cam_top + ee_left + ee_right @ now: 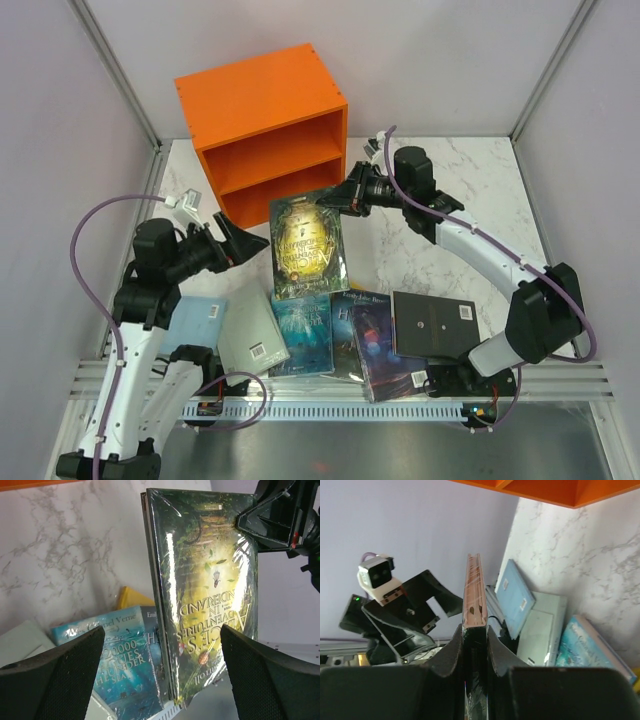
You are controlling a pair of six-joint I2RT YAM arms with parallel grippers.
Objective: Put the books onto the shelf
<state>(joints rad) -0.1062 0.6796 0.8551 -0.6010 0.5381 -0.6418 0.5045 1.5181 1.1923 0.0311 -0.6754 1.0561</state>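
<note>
Books lie in a loose, overlapping row along the near edge of the marble table. From left to right they are a light blue book, a pale grey-green book, a teal book, two dark blue-purple books and a black book. A corner of a yellow book shows behind the teal one in the left wrist view.

One more, the green-gold Alice book, is held up at a tilt just in front of the orange shelf, which stands at the far left of the table with its open front facing the arms. The right gripper is clamped on the book's far corner, one finger on each cover. Whether the book's lower edge touches the row cannot be told. The left gripper sits just beside the book's left edge, its fingers spread wide and not visibly touching it.
</note>
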